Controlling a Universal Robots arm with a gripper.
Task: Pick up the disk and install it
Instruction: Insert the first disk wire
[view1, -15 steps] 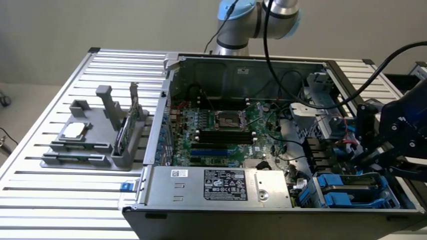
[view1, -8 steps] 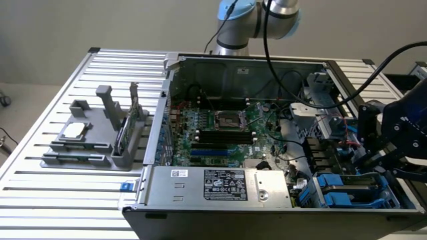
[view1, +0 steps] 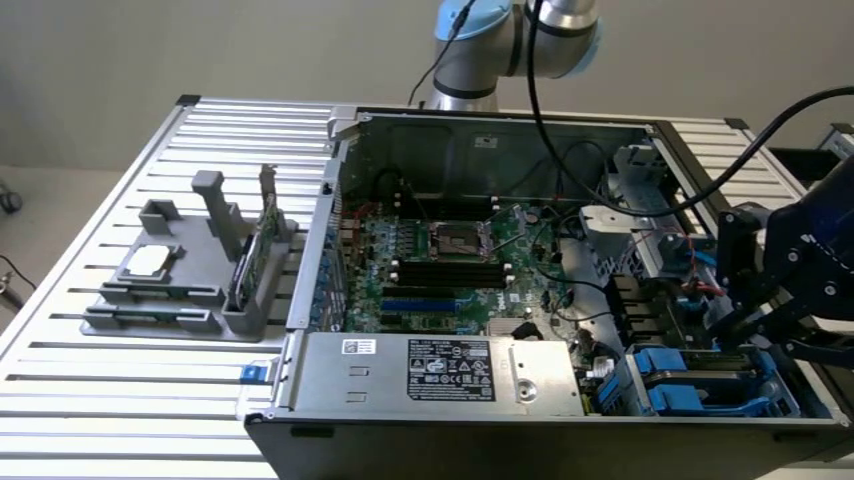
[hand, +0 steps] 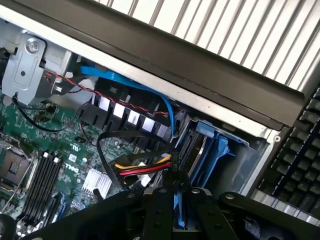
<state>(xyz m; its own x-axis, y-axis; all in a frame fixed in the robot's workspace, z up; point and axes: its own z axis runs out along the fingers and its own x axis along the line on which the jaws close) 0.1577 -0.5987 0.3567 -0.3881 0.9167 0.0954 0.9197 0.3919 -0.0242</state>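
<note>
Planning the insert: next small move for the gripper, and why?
Likely a slow, straight push toward the blue plastic drive bay: the black gripper is closed on the disk by its blue plastic carrier edge, bay straight ahead, red-yellow cables alongside.

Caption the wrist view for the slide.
Tool grips the disk edge-on near the blue drive bay of the open case.

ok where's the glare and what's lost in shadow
Exterior view: table slats glare white; the case interior sits dimmer. Wrist view: slats glare too, the gripper is in deep shadow, only the blue edge of the disk between its fingers catching light.
</note>
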